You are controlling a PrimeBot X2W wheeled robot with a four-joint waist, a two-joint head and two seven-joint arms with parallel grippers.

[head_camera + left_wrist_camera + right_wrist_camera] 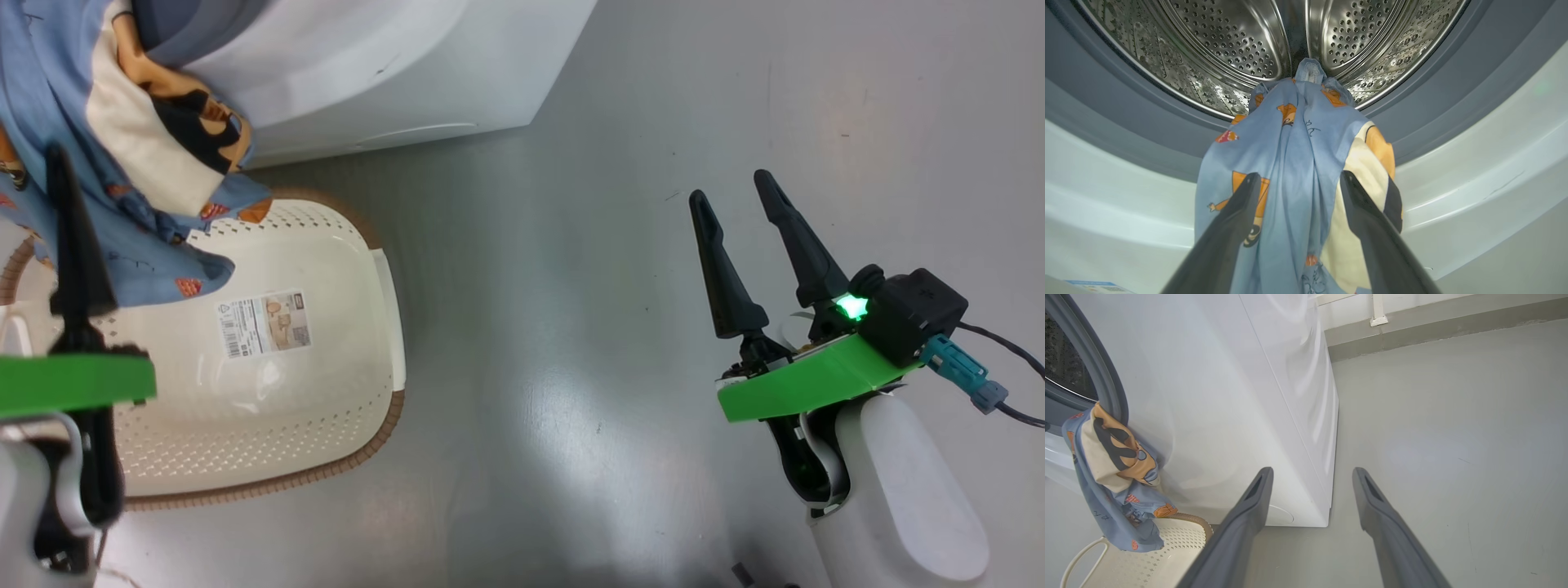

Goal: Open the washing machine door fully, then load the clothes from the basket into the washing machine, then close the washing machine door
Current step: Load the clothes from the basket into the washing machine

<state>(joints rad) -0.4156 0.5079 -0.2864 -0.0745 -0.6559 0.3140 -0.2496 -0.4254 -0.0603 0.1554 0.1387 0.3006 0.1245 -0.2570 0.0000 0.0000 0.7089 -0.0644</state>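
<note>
Fingers (1245, 196) spread beside a draped garment

Left gripper (1298, 177) fingers stand wide apart, and the light blue cartoon-print garment (1298, 134) hangs between and beyond them, unclamped. Its top lies inside the steel drum (1229, 41). The rest falls over the grey gasket (1126, 122) and down the washing machine (392, 65) front to the basket (326, 245) rim. Right gripper (729, 186) fingers, also wide and empty, hover over grey floor (571, 367), well apart from the basket.

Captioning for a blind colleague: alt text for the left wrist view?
A light blue, cartoon-printed fabric garment drapes from the steel perforated drum over the grey-blue rubber gasket and white washer front, between the left gripper's spread dark fingers.
</note>
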